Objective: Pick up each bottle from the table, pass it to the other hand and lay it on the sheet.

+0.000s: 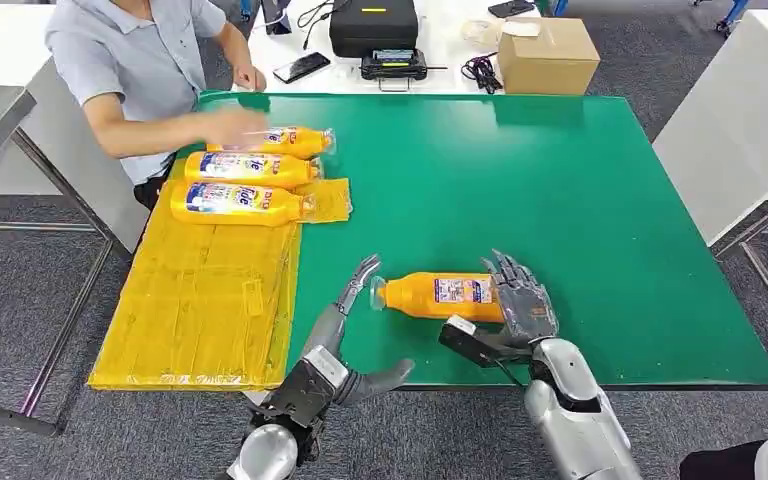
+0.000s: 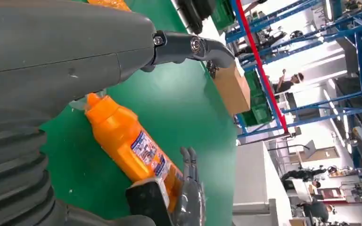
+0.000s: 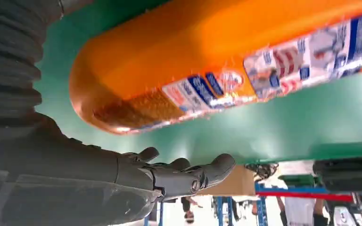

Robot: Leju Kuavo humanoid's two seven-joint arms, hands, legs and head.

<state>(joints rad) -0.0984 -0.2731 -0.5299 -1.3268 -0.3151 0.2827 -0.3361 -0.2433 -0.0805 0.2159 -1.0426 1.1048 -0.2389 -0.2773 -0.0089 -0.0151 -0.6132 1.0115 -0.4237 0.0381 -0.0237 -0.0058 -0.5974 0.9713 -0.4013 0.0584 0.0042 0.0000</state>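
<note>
An orange bottle (image 1: 435, 296) (image 2: 132, 146) (image 3: 207, 52) with a white and blue label lies on the green table (image 1: 520, 180) near its front edge, cap pointing left. My right hand (image 1: 522, 305) (image 2: 188, 188) is at the bottle's base, fingers straight over it. Its thumb (image 3: 184, 176) is on the near side, with green table showing between thumb and bottle. My left hand (image 1: 335, 350) is open just left of the cap, one fingertip (image 1: 365, 272) close to it. The yellow sheet (image 1: 200, 300) covers the table's left part.
Three orange bottles (image 1: 235, 202) lie side by side at the sheet's far end. A seated person's hand (image 1: 225, 125) moves over the farthest one (image 1: 290, 142). Behind the table stand a cardboard box (image 1: 545, 55), a black case (image 1: 373, 25) and a phone (image 1: 301, 67).
</note>
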